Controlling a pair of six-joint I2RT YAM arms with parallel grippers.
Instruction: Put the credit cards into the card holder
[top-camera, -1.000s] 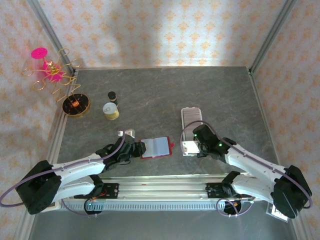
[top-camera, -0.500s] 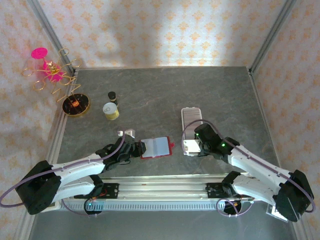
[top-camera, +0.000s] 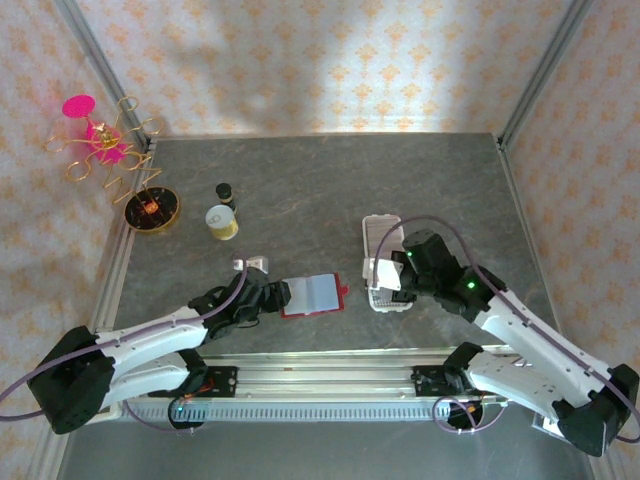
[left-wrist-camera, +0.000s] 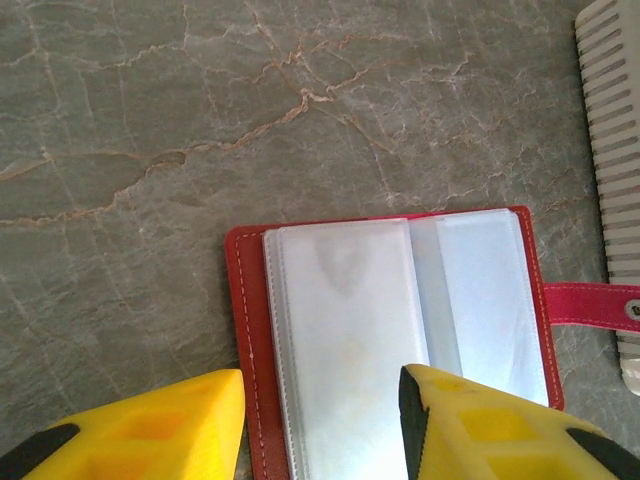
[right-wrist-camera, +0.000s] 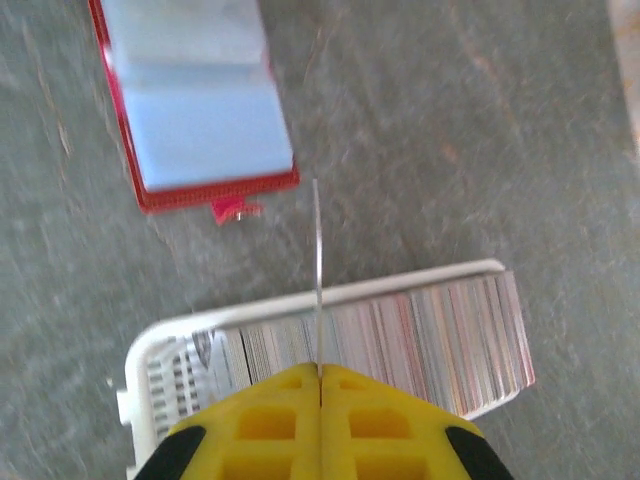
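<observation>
The card holder (top-camera: 312, 294) lies open on the grey table, red with pale clear sleeves (left-wrist-camera: 345, 330) and a red strap (left-wrist-camera: 595, 300) at its right. My left gripper (top-camera: 270, 297) is open, its yellow fingers (left-wrist-camera: 150, 430) straddling the holder's left page and red edge. To the right stands a white tray (top-camera: 385, 225) packed with credit cards (right-wrist-camera: 420, 335). My right gripper (right-wrist-camera: 320, 372) is shut on one thin card (right-wrist-camera: 317, 260), seen edge-on, raised above the tray. In the right wrist view the holder (right-wrist-camera: 190, 110) lies beyond the tray.
A gold wire stand with pink pieces (top-camera: 105, 145) on a round base (top-camera: 152, 210) sits at the far left. A small yellow jar (top-camera: 222, 221), a dark bottle (top-camera: 225, 192) and a small metal object (top-camera: 255, 264) lie left of centre. A rail (top-camera: 320, 375) runs along the near edge.
My right gripper closed on a card and rose from the tray, shifting toward the back. The left jaws have spread a little wider over the holder.
</observation>
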